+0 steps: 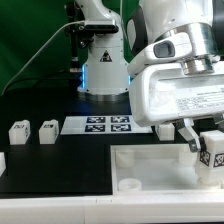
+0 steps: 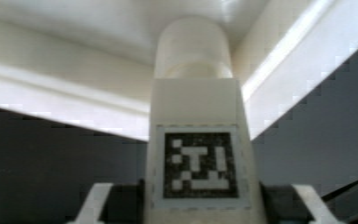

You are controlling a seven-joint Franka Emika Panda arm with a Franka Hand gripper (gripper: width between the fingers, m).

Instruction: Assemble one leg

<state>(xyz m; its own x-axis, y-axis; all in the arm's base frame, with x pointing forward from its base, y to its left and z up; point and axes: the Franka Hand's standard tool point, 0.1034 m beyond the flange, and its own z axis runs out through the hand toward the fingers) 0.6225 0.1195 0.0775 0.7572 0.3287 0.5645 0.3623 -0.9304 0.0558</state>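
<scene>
In the exterior view, I see the pincer (image 1: pixel 205 140) gripping a leg (image 1: pixel 213 152) over the tray (image 1: pixel 150 156), at the exterior view's right. A second leg (image 1: pixel 18 131) and a third leg (image 1: pixel 48 130) lie on the tabletop (image 1: pixel 50 170). In the wrist view, the leg (image 2: pixel 197 110) sits between the fingers (image 2: pixel 98 205), its tag (image 2: pixel 199 160) facing the camera.

To me the leg (image 2: pixel 197 110) looks like smooth white plastic, its tag (image 2: pixel 201 160) matt and printed. The tabletop (image 1: pixel 50 165) is matt black. The tray-like piece (image 1: pixel 160 168) seems smooth white plastic. The arm's housing (image 1: pixel 185 95) is glossy white, and the backdrop (image 1: pixel 30 40) looks like green cloth.
</scene>
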